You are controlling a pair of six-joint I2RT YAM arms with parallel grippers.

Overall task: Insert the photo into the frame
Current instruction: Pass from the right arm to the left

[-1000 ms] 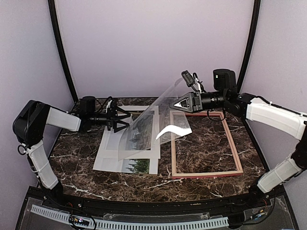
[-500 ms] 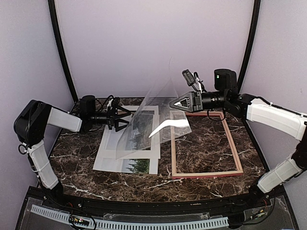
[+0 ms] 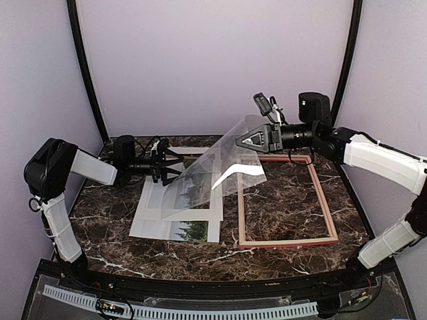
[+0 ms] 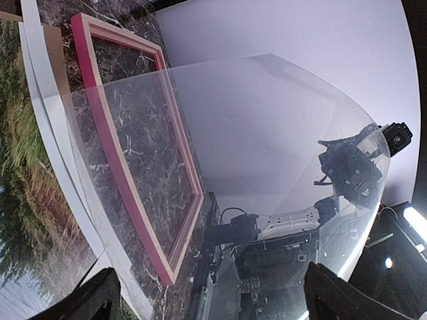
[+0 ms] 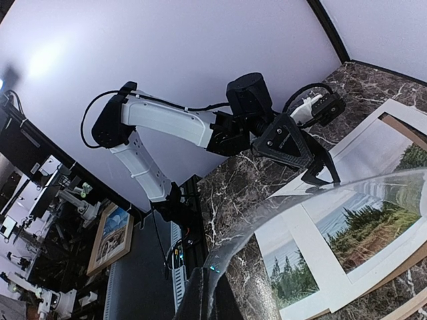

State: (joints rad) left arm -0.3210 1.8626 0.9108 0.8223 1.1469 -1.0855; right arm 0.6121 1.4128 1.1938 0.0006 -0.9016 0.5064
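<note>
**A:** From the top view, we've got the frame (image 3: 287, 241) flat on the table (image 3: 107, 220), on the right, pale wood face up. Its long sides run from the arms toward the back wall.

**B:** And we see the photo (image 3: 195, 231) just left of it, flat under the mat (image 3: 150, 210), with its long axis running the same way. They lie apart. Trees show in the window and along the near edge.

**A:** The right gripper (image 3: 240, 143) has its jaws pressed together on the top corner of the clear sheet (image 3: 213, 170), which hangs curved over the mat and the frame's left rail. The left gripper (image 3: 177, 168) is spread wide at the sheet's left edge, gripping nothing.

**B:** Left wrist now: we're looking through the sheet (image 4: 267, 133). Both fingers (image 4: 97, 297) sit far apart at the bottom. The frame (image 4: 110, 153) has a long side nearest us, with the photo (image 4: 27, 200) at the left edge.

**A:** On the right wrist view, the sheet (image 5: 267, 227) arcs out of the closed jaws at the bottom. Beyond it the left gripper (image 5: 320, 175) gapes open above the mat (image 5: 307, 223), and the photo (image 5: 360, 233) lies in the window.
</note>
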